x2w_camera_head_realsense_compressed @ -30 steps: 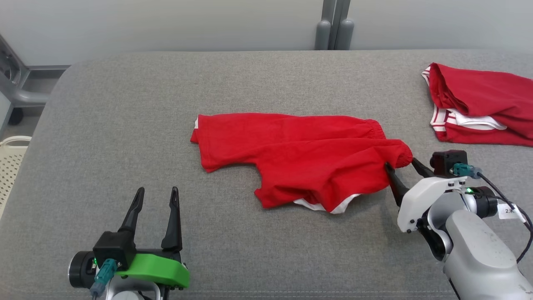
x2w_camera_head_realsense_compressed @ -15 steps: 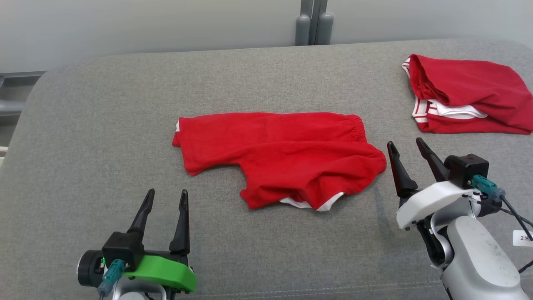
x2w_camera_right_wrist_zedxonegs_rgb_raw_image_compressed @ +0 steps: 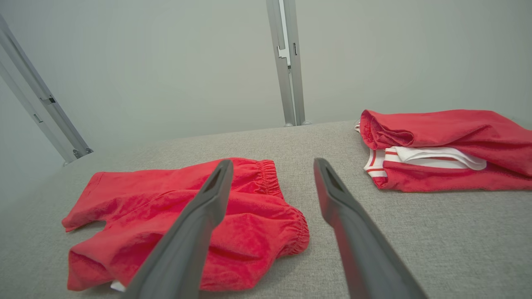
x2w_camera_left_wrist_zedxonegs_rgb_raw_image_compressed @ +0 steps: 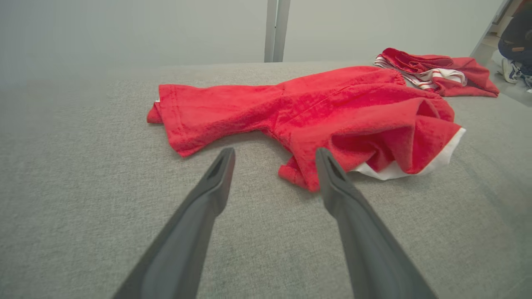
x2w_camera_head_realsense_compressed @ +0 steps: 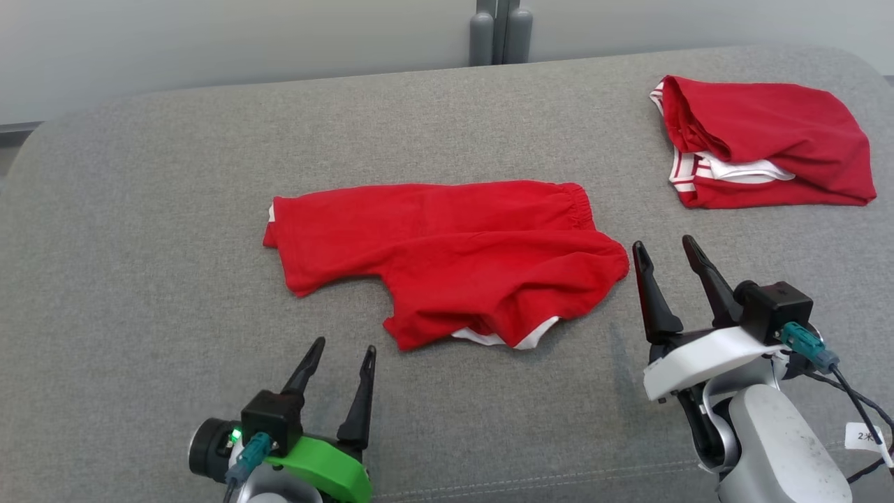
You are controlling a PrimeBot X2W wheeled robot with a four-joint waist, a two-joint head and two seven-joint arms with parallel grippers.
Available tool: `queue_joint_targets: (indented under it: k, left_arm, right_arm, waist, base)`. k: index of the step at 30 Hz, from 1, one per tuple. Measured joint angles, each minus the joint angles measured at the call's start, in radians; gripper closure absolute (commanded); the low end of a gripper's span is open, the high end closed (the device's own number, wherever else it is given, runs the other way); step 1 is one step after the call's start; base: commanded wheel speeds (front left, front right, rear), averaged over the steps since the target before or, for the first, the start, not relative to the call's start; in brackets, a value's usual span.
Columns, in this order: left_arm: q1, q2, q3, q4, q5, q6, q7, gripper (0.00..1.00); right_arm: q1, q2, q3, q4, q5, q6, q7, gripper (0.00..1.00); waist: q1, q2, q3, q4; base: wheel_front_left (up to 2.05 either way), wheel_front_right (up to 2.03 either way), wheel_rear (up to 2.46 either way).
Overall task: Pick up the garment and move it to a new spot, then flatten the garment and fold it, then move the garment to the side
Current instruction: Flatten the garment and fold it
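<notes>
- Right gripper [x2w_camera_head_realsense_compressed: 662, 242] is sitting at the lower right with jaws spread wide and nothing between them. Its long, dark, tapered fingers are pointing up-frame, tips just right of the garment's waistband and not touching it.
- Left gripper [x2w_camera_head_realsense_compressed: 346, 344] is standing equally spread and empty at the lower centre-left, with a glossy green plastic bracket behind the fingers. Its tips are hovering just below-left of the garment's lower hem.
- Garment [x2w_camera_head_realsense_compressed: 447, 258]: soft red knit shorts, lying mid-frame on the grey cushion [x2w_camera_head_realsense_compressed: 140, 209], which has a coarse woven texture.
- The gathered elastic waist is facing right and one leg is lying flat toward the left. The lower leg is bunching into folds, with white lining peeking out at the bottom edge.
- Folded red garment [x2w_camera_head_realsense_compressed: 761, 143] with white stripes is lying at the upper right, well apart.
- Versus one second ago:
  - Right fingertips were at the waistband corner and are now sitting clear of it.
  - That corner is no longer pulled to a point.
  - Left gripper is sitting closer to the hem.
  - The whole view is shifting left, which is camera motion.
</notes>
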Motion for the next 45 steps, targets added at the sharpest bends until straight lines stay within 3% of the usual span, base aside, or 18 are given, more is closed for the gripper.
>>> queue_joint_targets:
  k: [25,26,27,28,35,45]
  left_arm:
    - [-0.211,0.025,-0.143,0.331,-0.047,-0.012,0.000,0.00]
    - [-0.215,0.026,-0.143,0.340,-0.054,-0.012,0.000,0.20]
    - [-0.221,0.027,-0.146,0.355,-0.064,-0.012,0.000,0.82]
    - [-0.226,0.028,-0.153,0.368,-0.068,-0.012,0.000,1.00]
    - [-0.242,0.040,-0.166,0.363,-0.085,-0.013,0.000,1.00]
    - [-0.167,0.090,-0.112,0.139,-0.039,-0.013,0.000,1.00]
  right_arm:
    - [-0.019,0.035,0.007,-0.005,-0.028,0.000,-0.004,0.00]
    - [-0.020,0.035,0.007,-0.005,-0.028,0.000,-0.004,0.00]
    - [-0.020,0.036,0.007,-0.005,-0.028,0.000,-0.004,0.00]
    - [-0.020,0.036,0.008,-0.005,-0.028,0.000,-0.004,0.00]
    - [-0.015,0.038,0.007,-0.004,-0.030,0.000,-0.004,0.00]
    - [0.012,0.041,0.006,0.009,-0.026,0.000,-0.004,0.00]
  waist:
    - [0.0000,0.0000,0.069,-0.125]
    - [0.0000,0.0000,0.070,-0.127]
    - [0.0000,0.0000,0.070,-0.127]
    - [0.0000,0.0000,0.068,-0.127]
    - [0.0000,0.0000,0.053,-0.101]
    - [0.0000,0.0000,0.017,-0.026]
  base:
    - [0.00,0.00,0.00]
    - [0.00,0.00,0.00]
    - [0.00,0.00,0.00]
    - [0.00,0.00,0.00]
    - [0.00,0.00,0.00]
    - [0.00,0.00,0.00]
